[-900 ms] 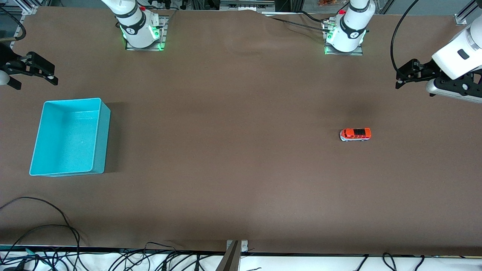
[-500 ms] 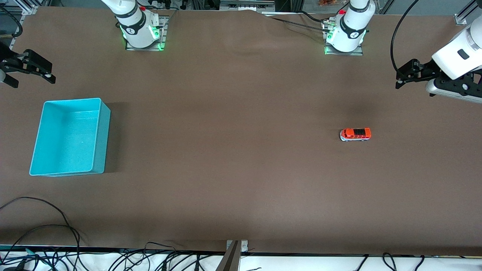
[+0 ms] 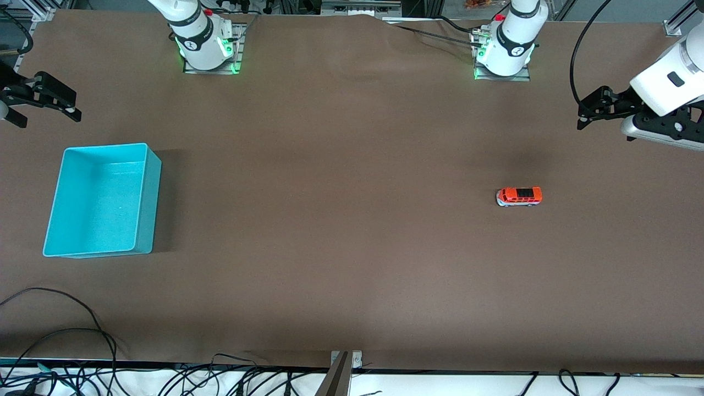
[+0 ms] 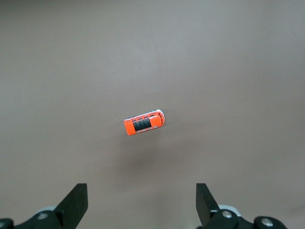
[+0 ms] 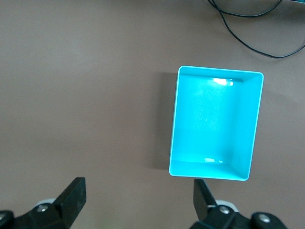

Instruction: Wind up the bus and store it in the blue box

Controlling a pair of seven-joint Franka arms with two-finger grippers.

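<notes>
The small orange-red bus (image 3: 519, 196) stands alone on the brown table toward the left arm's end; the left wrist view shows it too (image 4: 144, 122). The blue box (image 3: 103, 199) sits empty at the right arm's end and fills part of the right wrist view (image 5: 217, 123). My left gripper (image 3: 591, 113) hangs open high over the table's edge at its own end, well apart from the bus, its open jaws (image 4: 142, 205) framing bare table. My right gripper (image 3: 47, 107) is open too (image 5: 139, 200), over the table beside the box's wall.
Loose black cables (image 3: 60, 335) lie along the table edge nearest the front camera. A metal bracket (image 3: 342, 368) sticks up at the middle of that edge. The two arm bases (image 3: 206, 41) (image 3: 503, 47) stand at the edge farthest from the camera. A cable (image 5: 252, 28) runs close to the box.
My right gripper has hardly moved. The left arm, bus and box have stayed put.
</notes>
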